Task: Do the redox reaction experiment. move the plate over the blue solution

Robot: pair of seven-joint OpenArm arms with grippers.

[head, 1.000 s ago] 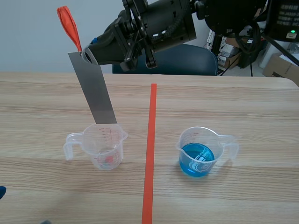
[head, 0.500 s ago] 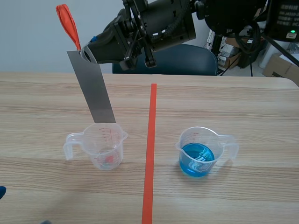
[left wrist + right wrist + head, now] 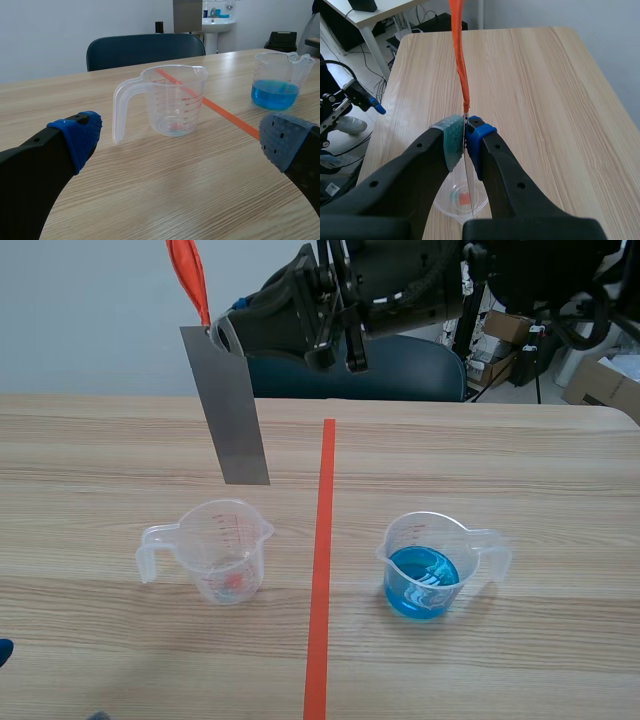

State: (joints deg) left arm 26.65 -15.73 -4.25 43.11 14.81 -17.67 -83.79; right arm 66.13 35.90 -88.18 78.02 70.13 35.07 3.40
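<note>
Plate [image 3: 228,410], a thin grey strip topped with orange, hangs clamped in the right gripper [image 3: 465,142]; the left gripper [image 3: 180,142] has its jaws apart.

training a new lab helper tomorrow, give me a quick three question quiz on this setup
1. True or false: the metal plate hangs with its lower end out of the clear cup.
2. Fill in: the left gripper has its fingers ___.
3. Which gripper holds the metal plate? A) left gripper B) right gripper C) neither
Key: 1 true; 2 open; 3 B.
</note>
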